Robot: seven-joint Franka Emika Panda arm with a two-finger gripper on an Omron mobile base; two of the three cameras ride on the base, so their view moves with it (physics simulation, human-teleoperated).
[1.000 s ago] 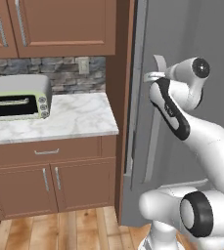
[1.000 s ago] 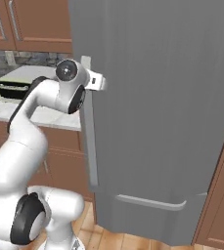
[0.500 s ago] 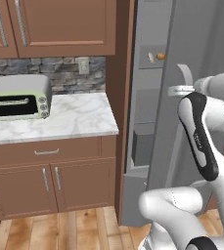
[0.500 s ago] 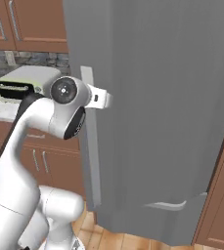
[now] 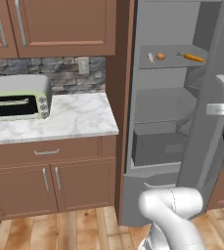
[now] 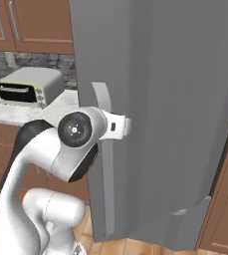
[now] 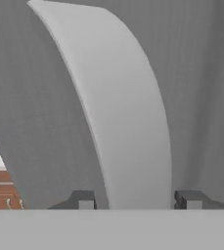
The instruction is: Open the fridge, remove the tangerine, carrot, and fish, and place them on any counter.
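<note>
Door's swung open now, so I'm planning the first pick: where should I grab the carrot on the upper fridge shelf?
Take the carrot across its thicker orange middle, coming straight in from the fridge's open front. It lies flat and lengthwise along the shelf, apart from the tangerine, so fingers can straddle it.

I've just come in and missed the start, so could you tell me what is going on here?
The robot arm is pulling the fridge door open by its handle; the gripper has a finger on either side of the handle. The fridge stands well open, and on an upper shelf lie the fish, the tangerine and the carrot. None has been taken out yet. A toaster oven sits on the marble counter.
</note>
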